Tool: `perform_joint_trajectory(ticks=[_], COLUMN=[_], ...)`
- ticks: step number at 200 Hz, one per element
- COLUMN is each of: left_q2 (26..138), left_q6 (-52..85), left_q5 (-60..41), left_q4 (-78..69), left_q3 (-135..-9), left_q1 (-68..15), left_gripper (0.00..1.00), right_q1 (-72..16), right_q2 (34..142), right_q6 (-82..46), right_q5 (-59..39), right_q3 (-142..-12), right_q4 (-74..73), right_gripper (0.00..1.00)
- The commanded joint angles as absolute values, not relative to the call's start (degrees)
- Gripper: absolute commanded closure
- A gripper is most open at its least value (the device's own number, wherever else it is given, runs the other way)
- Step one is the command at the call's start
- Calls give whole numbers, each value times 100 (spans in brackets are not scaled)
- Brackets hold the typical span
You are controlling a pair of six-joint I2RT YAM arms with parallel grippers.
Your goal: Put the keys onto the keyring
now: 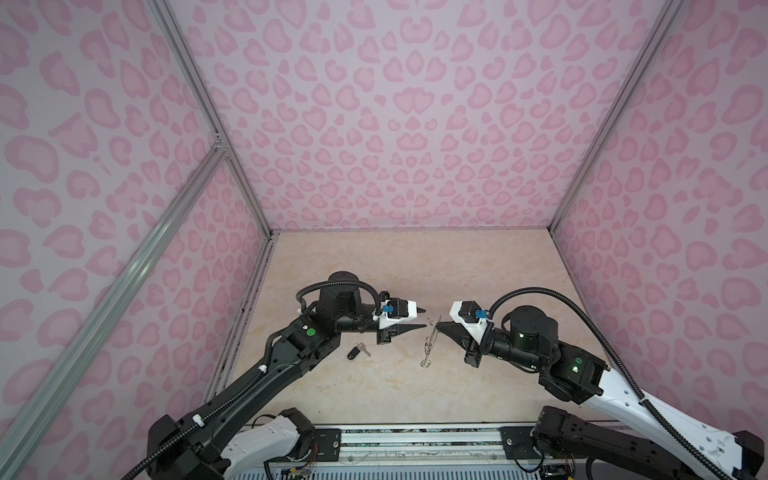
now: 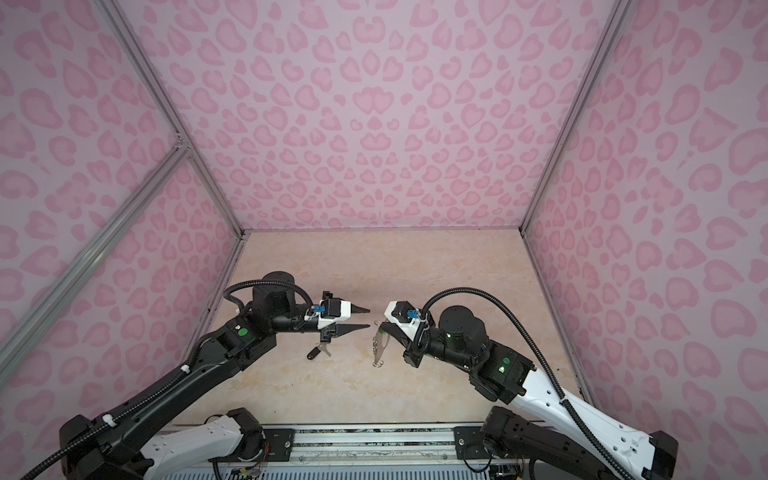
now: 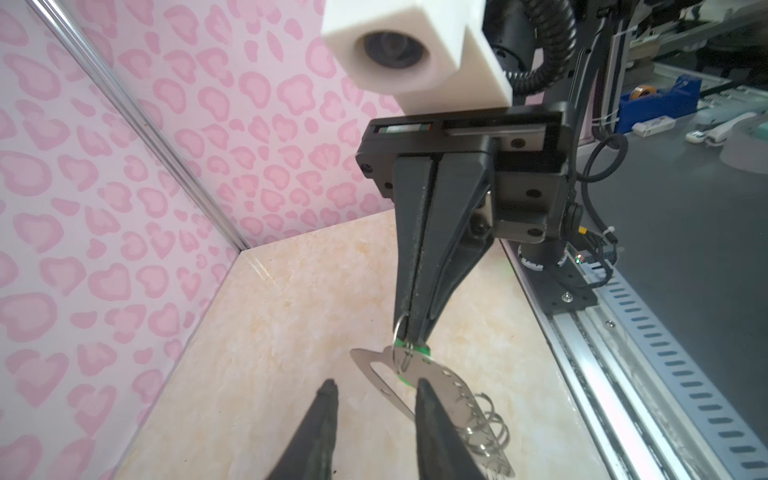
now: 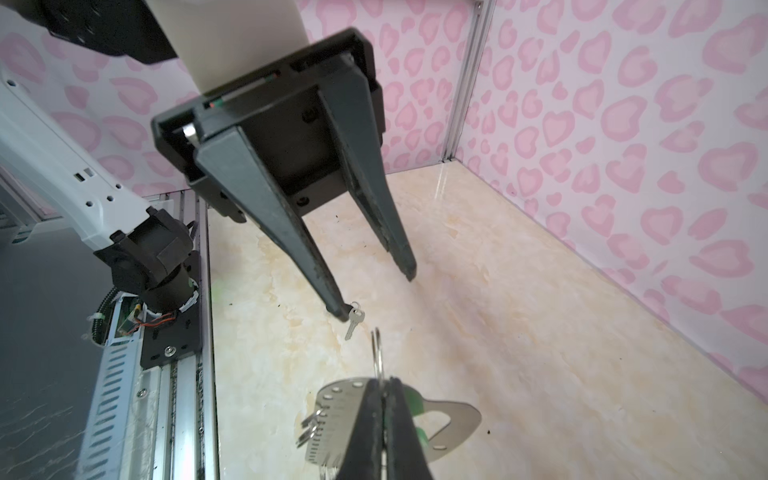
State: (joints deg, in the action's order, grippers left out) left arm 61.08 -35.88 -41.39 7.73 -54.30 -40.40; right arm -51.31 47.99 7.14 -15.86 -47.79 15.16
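Observation:
In both top views the keyring (image 1: pixel 428 347) (image 2: pixel 379 343), a flat grey plate with wire rings, hangs off the table from my right gripper (image 1: pixel 439 326) (image 2: pixel 383 328). That gripper (image 4: pixel 384 384) is shut on a wire ring (image 3: pixel 401 332) at the plate's (image 3: pixel 442 384) upper end. A green tag (image 3: pixel 420 352) (image 4: pixel 409 400) shows right at its tips; that key's blade is hidden. My left gripper (image 1: pixel 424 318) (image 2: pixel 369 318) (image 3: pixel 376 385) stands open and empty, just left of the plate. The black-tagged key (image 1: pixel 358 352) (image 2: pixel 314 353) lies on the table under the left wrist; its silver blade (image 4: pixel 353 322) shows.
Pink patterned walls (image 1: pixel 374 145) close the table (image 1: pixel 415 266) in at the back and both sides. A metal rail (image 1: pixel 415 440) with both arm bases runs along the front edge. The marble-look surface stretches bare behind the grippers.

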Motion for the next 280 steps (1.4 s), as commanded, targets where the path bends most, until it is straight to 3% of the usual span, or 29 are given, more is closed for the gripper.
perform_joint_trajectory(ticks=[1,74,164,245,263,280], left_q2=[6094,6336,6502,6557,6552,6475], left_q6=[-4443,-4539,-4475,-4345,-4001,-3648], left_q5=[-3262,-2041,-1864,-2045,-2274,-2577], left_q4=[1498,1472,1415,1468,1375,1217], left_q3=[-5592,-5906,-5862,-5836,-5845,-5757], left_q1=[-4302,-5010,-5212,-5229,-5167,-5019], left_gripper=[67,73,78,97,97,97], right_q1=[-5114,-5111,-5111,-5113,-5112,-5112], right_q2=[4982,5388,5520,5520,5453,5151], right_q6=[770,792,817,1068,1268,1453], right_q5=[-1488,-1527,-1710,-1944,-1791,-1422], right_q3=[-5058,-5566,-5664,-5761,-5830,-5769], right_q4=[2360,2938,2831,2815,2962,2958], right_gripper=[100,100,100,100,81,73])
